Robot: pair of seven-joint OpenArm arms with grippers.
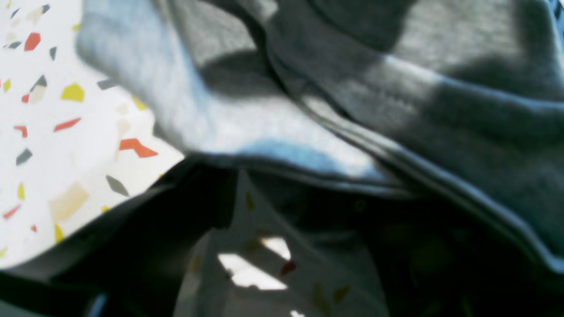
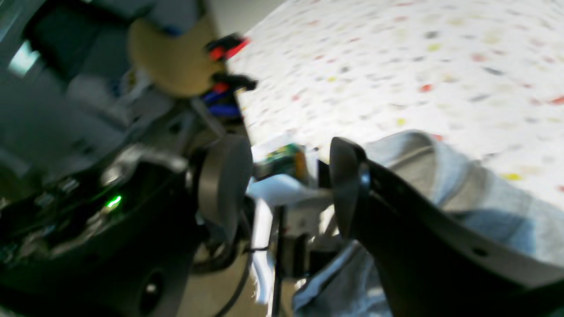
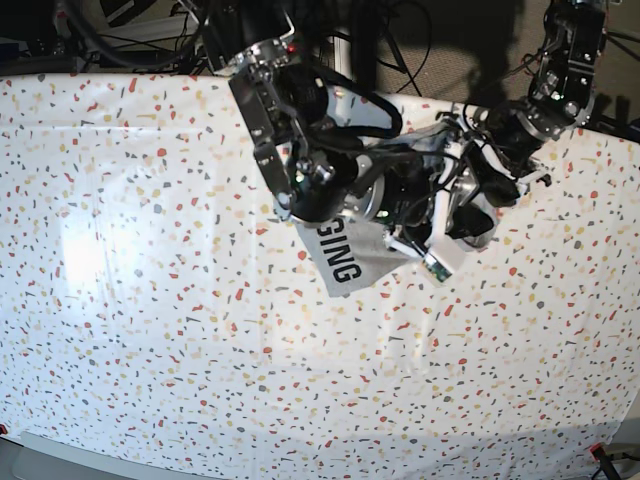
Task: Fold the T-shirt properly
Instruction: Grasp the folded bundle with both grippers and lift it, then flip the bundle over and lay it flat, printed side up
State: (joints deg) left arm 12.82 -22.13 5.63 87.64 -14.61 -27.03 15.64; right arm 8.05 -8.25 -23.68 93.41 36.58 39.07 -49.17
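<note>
Grey T-shirt (image 3: pixel 345 258) bunched under both arms near the far edge of the speckled cloth (image 3: pixel 150 330).
Right gripper (image 2: pixel 282 185) spread, empty; left gripper hidden, state unclear. Risk: crowded arms snag or drag folds, spoiling alignment.

A white cloth (image 3: pixel 180 350) speckled with coloured flecks covers the desk. Bright light pools on its left side. Dark cables (image 3: pixel 130 30) tangle behind its far edge.
</note>
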